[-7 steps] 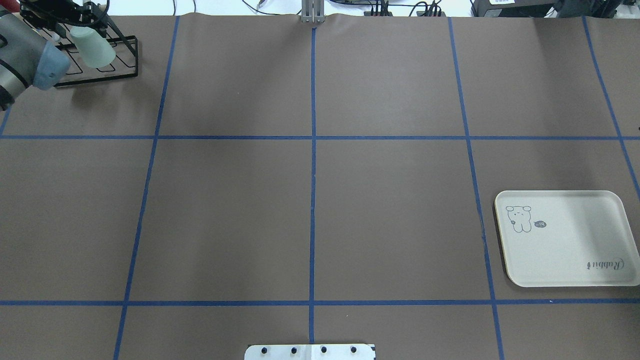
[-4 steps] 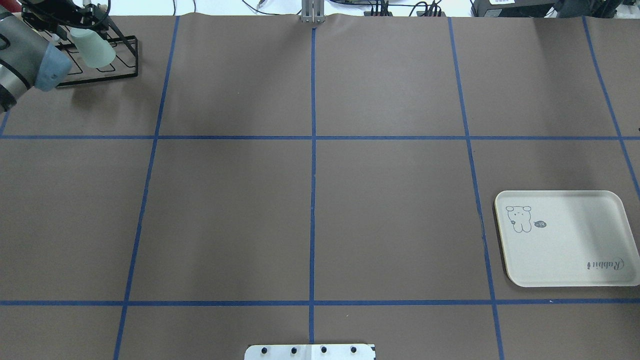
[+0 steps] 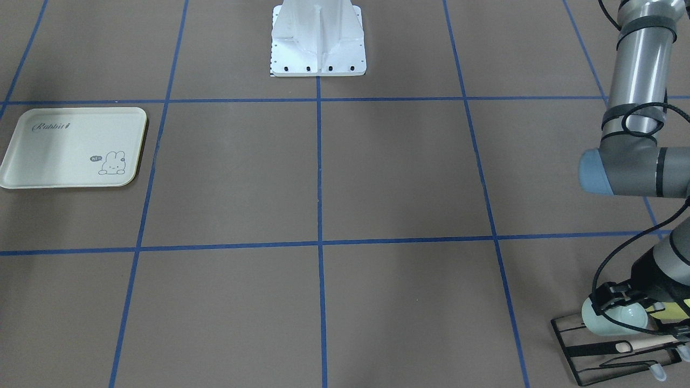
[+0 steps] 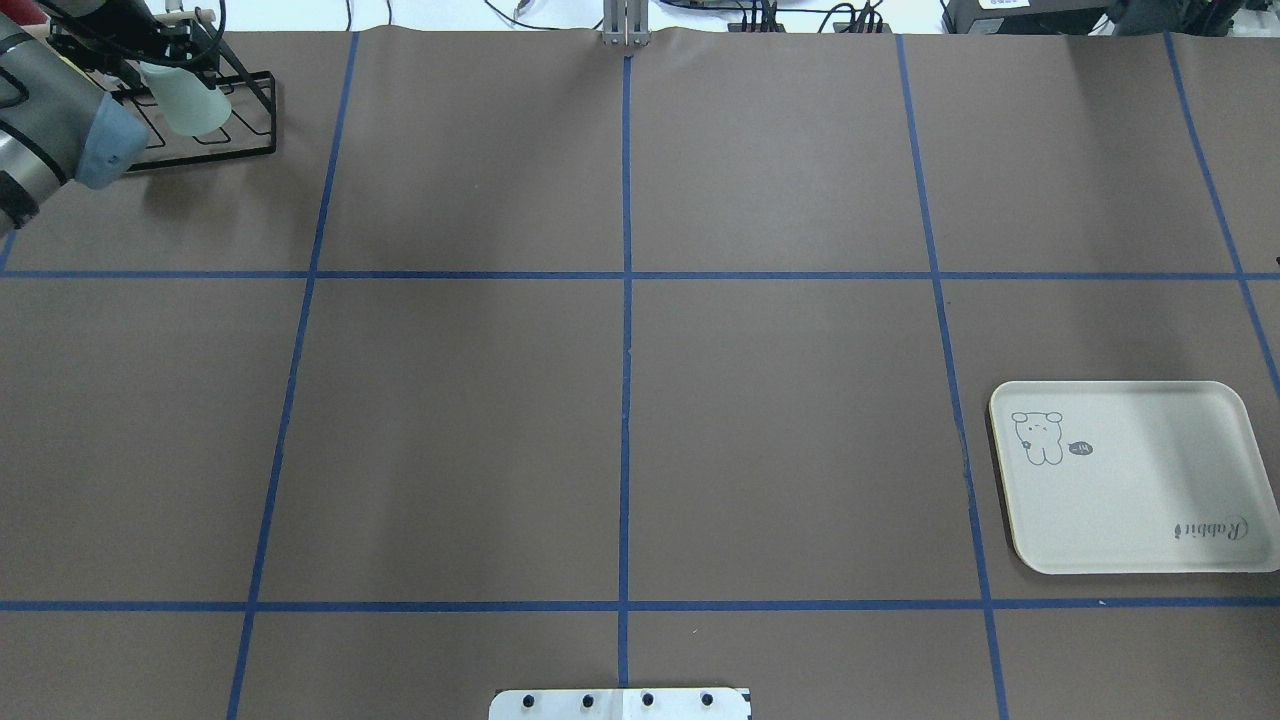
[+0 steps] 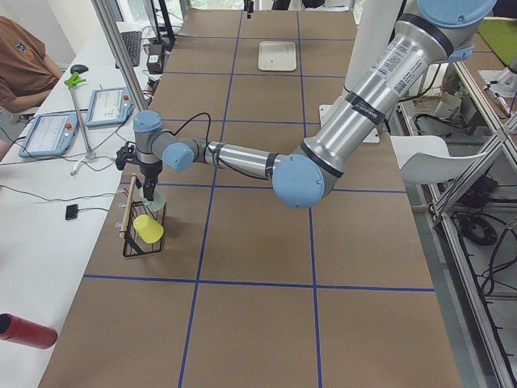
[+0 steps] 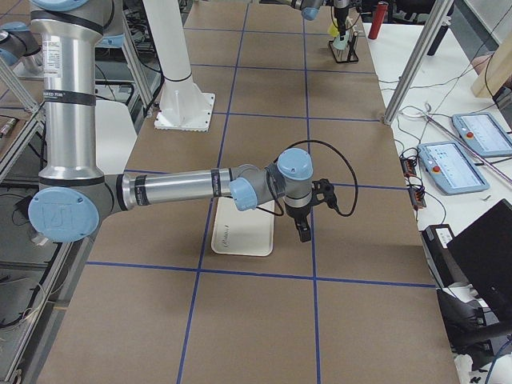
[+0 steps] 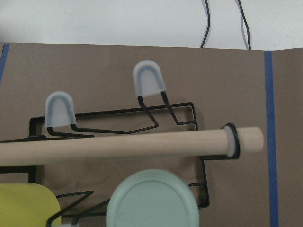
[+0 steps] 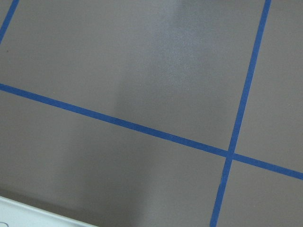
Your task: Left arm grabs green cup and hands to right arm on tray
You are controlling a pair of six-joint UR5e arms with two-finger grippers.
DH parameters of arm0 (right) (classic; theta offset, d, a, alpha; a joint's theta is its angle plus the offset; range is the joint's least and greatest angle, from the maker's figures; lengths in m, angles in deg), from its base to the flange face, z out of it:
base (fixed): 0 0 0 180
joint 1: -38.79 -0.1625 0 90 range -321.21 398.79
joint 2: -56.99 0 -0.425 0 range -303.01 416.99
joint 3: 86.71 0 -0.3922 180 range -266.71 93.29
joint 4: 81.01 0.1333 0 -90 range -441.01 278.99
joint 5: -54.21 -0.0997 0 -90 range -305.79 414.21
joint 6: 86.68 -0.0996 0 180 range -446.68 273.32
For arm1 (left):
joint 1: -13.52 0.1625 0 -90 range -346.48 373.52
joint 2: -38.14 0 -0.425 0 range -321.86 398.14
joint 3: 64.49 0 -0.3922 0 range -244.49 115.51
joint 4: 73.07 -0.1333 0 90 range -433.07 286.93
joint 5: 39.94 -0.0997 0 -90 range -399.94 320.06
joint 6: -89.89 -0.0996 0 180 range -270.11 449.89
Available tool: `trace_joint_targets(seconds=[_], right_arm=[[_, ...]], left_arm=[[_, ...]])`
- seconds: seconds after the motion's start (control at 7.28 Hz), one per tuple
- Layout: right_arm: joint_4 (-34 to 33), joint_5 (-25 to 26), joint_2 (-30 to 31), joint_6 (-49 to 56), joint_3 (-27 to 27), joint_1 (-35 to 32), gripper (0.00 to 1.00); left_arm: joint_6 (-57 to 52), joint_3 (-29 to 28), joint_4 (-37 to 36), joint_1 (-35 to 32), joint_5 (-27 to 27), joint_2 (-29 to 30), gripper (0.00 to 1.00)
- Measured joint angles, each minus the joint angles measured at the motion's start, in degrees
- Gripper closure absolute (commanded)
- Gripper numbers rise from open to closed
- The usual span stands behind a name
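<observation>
I'm at the pick. My left gripper is down over the black wire rack in the upper left of the overhead frame. Its fingers straddle the green cup near the closed end and, as far as I can judge, are pinched onto it, though the pads themselves are hidden. The cup sits tilted over the rack, just beside the yellow cup and near the wooden rod. In the overhead frame its long axis runs diagonally: narrow base toward the upper left at my wrist, wider mouth toward the lower right and slanting down. The wrist camera looks almost straight onto the round base. To do this well I would draw it out along that axis, not sideways, so the rim clears the wires and rod. I would also grip firmly, since the smooth taper could slide. The right gripper hangs just beside the tray, outside the overhead frame; I cannot tell how open it is.
</observation>
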Motion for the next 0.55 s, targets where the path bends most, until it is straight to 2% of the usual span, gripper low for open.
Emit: trace_joint_targets(seconds=[0.55], right_arm=[[0.05,0.0,0.0,0.01,-0.04,0.07,0.0]], left_arm=[[-0.25,-0.62,0.02,0.01,-0.15,0.17,0.1]])
